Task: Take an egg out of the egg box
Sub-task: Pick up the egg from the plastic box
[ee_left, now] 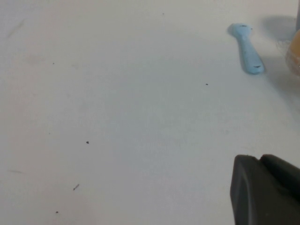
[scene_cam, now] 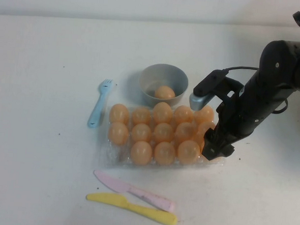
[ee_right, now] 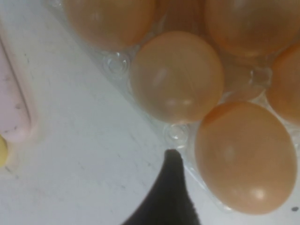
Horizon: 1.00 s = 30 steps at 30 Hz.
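Occupying the middle of a plain white bench (scene_cam: pixel 52 50), the egg box (scene_cam: pixel 117 159) is a clear, crinkly plastic tray filled with glossy pale orange-tan eggs in three rows. No brand, label or writing can be read on any item.

Item, right hand (scene_cam: pixel 215 147): lowered at the box's right end, near the front corner, on a black arm. The high view does not show its fingers clearly. The right wrist view shows one dark fingertip (ee_right: pixel 172 161) touching down at the tray's clear rim, just beside the egg (ee_right: pixel 244 157) in the corner cup; the second finger is out of frame, but the hand is almost fully open. The egg sits in its cup.

Item, left hand (ee_left: pixel 265 190): only a dark corner shows in the left wrist view, above bare bench; its state cannot be told. The high view does not show it.

Other items, high view: a round grey bowl (scene_cam: pixel 151 74) behind the box, holding one egg; a light blue fork (scene_cam: pixel 99 103) left of the box; a pink knife (scene_cam: pixel 135 190) and a yellow knife (scene_cam: pixel 132 207) in front, lying close together.

Surface: white, matt, with scattered small dark specks. A pale wall edge runs along the far side.
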{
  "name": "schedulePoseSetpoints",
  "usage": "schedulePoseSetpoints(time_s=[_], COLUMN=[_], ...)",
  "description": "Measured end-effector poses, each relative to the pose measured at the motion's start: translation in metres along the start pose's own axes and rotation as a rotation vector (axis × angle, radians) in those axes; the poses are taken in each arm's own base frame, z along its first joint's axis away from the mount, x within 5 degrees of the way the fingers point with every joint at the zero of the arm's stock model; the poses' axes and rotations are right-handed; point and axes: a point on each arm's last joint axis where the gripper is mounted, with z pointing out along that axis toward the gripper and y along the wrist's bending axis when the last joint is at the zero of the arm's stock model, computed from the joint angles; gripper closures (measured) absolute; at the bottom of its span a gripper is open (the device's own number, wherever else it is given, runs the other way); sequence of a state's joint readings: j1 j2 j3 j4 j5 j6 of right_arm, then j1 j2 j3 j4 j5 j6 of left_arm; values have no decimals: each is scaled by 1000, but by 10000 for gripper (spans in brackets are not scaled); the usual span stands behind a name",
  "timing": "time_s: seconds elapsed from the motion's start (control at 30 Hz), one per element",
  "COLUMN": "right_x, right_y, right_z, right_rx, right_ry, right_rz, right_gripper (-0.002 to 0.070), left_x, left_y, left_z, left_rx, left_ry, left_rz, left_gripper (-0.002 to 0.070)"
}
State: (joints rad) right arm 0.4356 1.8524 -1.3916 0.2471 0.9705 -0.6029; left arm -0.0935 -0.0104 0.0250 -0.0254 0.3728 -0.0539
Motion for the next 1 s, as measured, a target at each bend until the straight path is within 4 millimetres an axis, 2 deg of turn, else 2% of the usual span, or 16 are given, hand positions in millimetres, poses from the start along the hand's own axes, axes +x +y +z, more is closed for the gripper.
schedulePoseSetpoints(time_s=[0.33, 0.67, 0.8, 0.9, 1.0], right_x=[-1, -1, -1, -2, -4], right_y=[-2, -3, -3, -2, 1], right_z=[13, 14, 14, 10, -5], right_rx=[-17, -18, -18, -24, -23], right_ry=[11, 13, 13, 17, 5], right_rz=[15, 18, 30, 38, 35], right_gripper=[131, 275, 296, 303, 306], left_x=[0, 0, 0, 0, 0], left_y=[0, 0, 0, 0, 0], left_z=[0, 0, 0, 0, 0], left_rx=[0, 0, 0, 0, 0], left_ry=[0, 0, 0, 0, 0], left_rz=[0, 0, 0, 0, 0], left_gripper=[678, 678, 678, 678, 678])
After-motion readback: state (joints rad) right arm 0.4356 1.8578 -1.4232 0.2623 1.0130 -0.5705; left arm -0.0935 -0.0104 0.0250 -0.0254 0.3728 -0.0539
